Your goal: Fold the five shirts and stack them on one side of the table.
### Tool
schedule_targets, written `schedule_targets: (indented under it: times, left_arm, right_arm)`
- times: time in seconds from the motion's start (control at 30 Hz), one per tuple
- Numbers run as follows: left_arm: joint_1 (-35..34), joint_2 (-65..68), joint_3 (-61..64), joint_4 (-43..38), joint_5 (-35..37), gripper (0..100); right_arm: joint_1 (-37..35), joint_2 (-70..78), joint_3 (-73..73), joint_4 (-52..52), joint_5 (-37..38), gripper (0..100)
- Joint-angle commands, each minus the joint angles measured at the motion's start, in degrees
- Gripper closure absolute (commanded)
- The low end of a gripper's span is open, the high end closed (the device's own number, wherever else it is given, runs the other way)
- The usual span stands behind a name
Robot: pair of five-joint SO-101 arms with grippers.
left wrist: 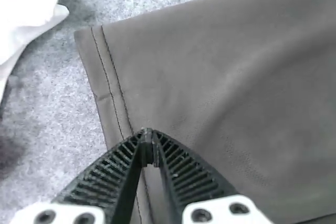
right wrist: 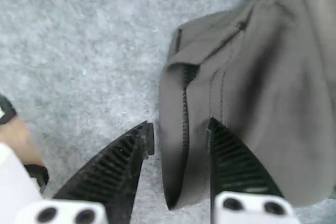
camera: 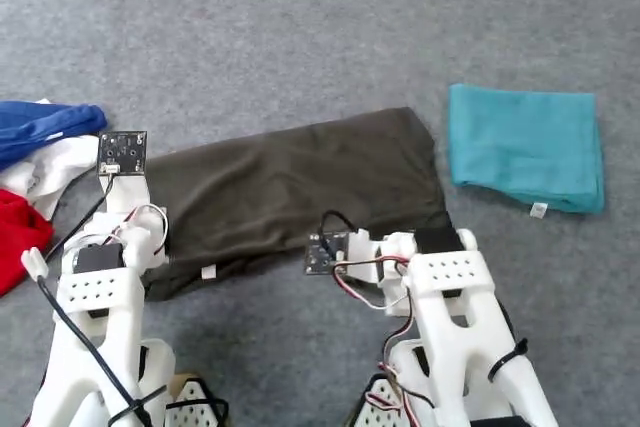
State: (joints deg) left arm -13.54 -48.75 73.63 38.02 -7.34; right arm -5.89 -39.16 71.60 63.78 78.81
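Altogether five shirts [camera: 525, 147] [camera: 45, 125] [camera: 55, 162] [camera: 15, 232]; left gripper [left wrist: 148, 148] seemingly tight on grey shirt [camera: 300, 182], right gripper [right wrist: 179, 129] agape.

A dark grey shirt [camera: 300, 187] lay spread out, folded lengthwise. To its right, apart from it, lay a teal shirt [camera: 525, 147], neatly folded. To its left a blue shirt [camera: 40, 127], a white shirt [camera: 55, 167] and a red shirt [camera: 15, 232] lay crumpled together.

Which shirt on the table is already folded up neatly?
The teal shirt, a tidy rectangle lying alone. The grey shirt lies rumpled mid-table; the blue shirt, white shirt and red shirt are heaped.
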Motion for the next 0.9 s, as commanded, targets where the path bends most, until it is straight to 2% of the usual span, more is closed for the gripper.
schedule_targets:
  times: [0.0,0.07,0.23,0.4,0.6,0.87]
  left_arm:
    - [-0.4,-0.4,0.4,-1.2,0.4,97]
    - [-0.5,-0.5,0.5,-1.1,0.4,97]
    - [-0.5,-0.5,0.5,-1.1,0.4,97]
    - [-0.5,-0.5,0.5,-0.9,0.4,97]
    - [-0.5,-0.5,0.6,-1.1,0.4,97]
    - [-0.5,-0.1,0.6,-1.1,0.4,97]
  right_arm:
    - [-0.8,-0.7,3.4,-5.5,0.8,82.2]
    - [-0.7,-0.7,7.1,-10.5,0.8,82.2]
    - [-0.5,-0.7,6.6,-11.1,0.8,82.3]
    - [-0.4,-0.7,6.6,-11.3,1.6,95.7]
    - [0.7,-0.7,6.2,-11.5,1.6,97.6]
    - [1.7,-0.7,-4.6,-3.7,1.5,98.4]
